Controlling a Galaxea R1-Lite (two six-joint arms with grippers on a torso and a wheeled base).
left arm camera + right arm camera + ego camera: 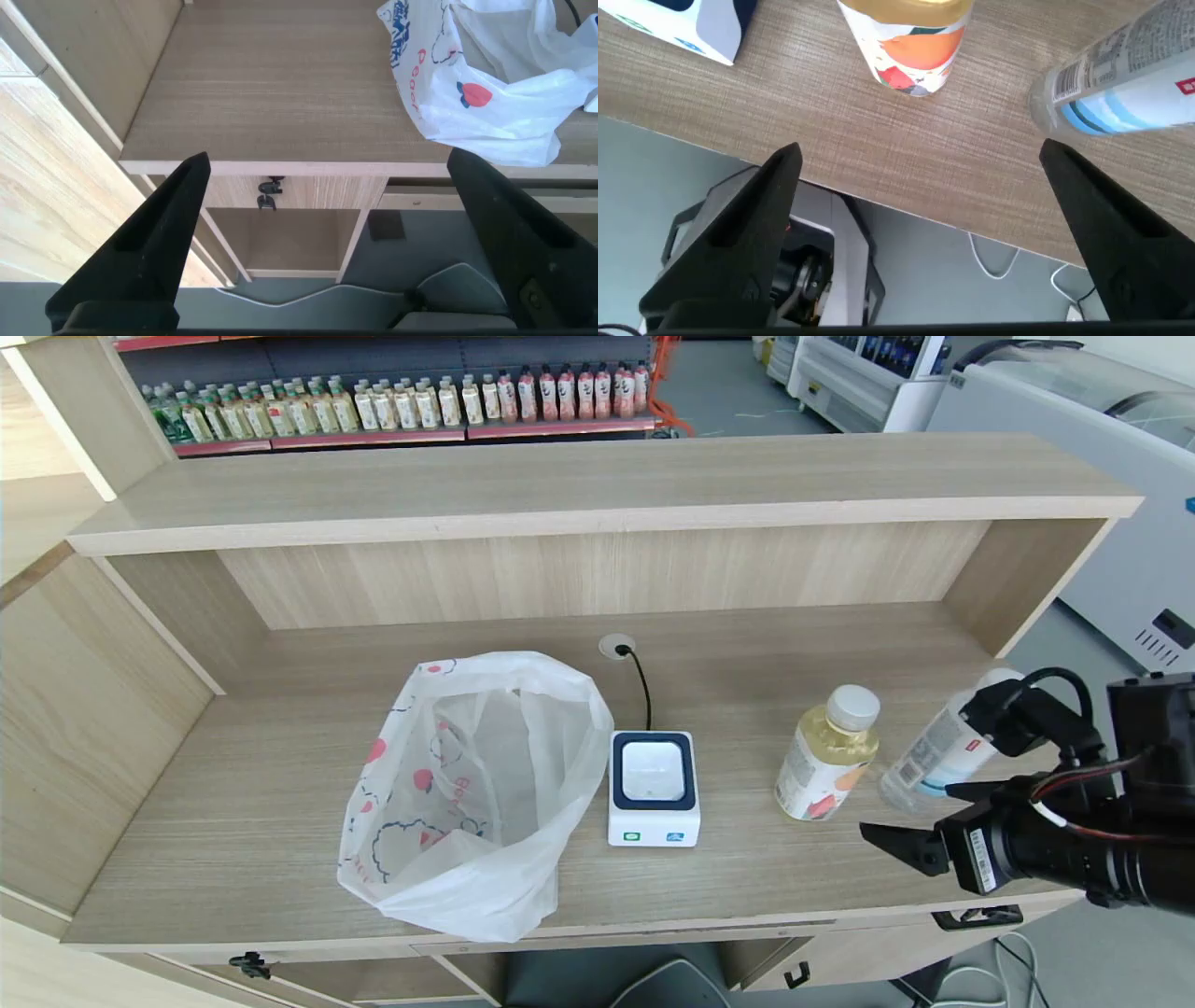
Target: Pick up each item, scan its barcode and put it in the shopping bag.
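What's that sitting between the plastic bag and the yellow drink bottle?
The white barcode scanner stands between the shopping bag and the yellow bottle, as the head view shows.

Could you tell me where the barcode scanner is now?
In the head view, the scanner sits on the counter between the shopping bag, left, and the yellow bottle, right.

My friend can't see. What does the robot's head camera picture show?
A wooden counter holds an open white shopping bag, a small white scanner to its right, then a yellow drink bottle and a clear bottle. The robot's right gripper hovers open at the counter's front edge, near the two bottles.
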